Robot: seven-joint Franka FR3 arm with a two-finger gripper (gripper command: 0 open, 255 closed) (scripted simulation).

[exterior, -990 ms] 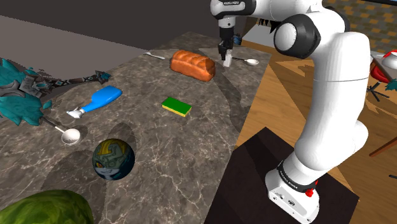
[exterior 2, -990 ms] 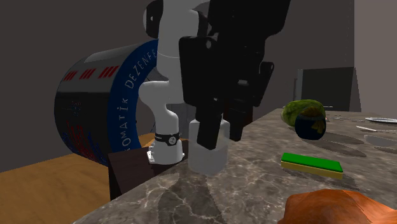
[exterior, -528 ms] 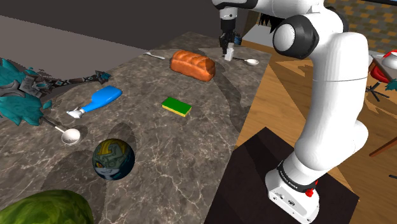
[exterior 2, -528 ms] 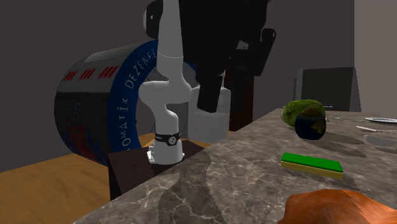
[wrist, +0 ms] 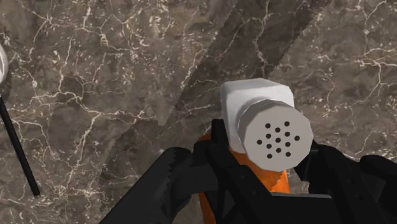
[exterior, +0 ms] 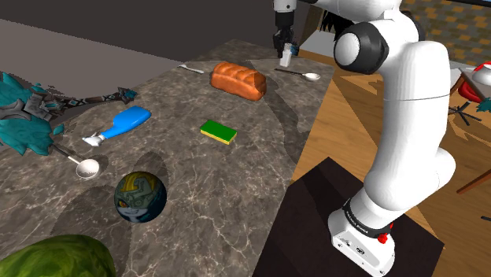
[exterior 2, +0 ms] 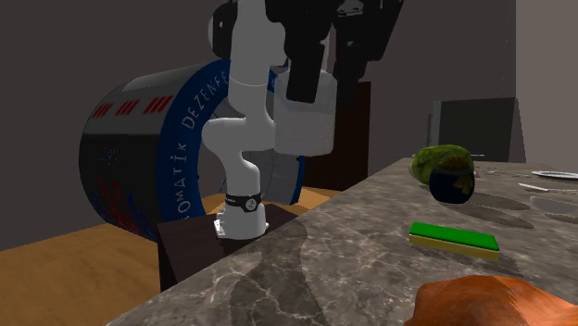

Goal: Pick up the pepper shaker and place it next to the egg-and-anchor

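Observation:
My gripper is shut on the white pepper shaker and holds it well above the far corner of the dark marble counter, just right of the bread loaf. In the second exterior view the shaker hangs from the black fingers, high over the counter's edge. In the wrist view the shaker's perforated top faces the camera, clasped in the gripper. A dark egg-like ball with a face rests near the counter's front, far from the gripper.
A green sponge lies mid-counter, and a blue spray bottle and a ladle lie toward the shoulder view's left. A teal spiky figure sits at the left edge. A spoon lies under the gripper. A green mass sits at the front.
The gripper has risen with the shaker, from just above the counter beside the bread to well above it, drifting slightly toward the shoulder view's right.

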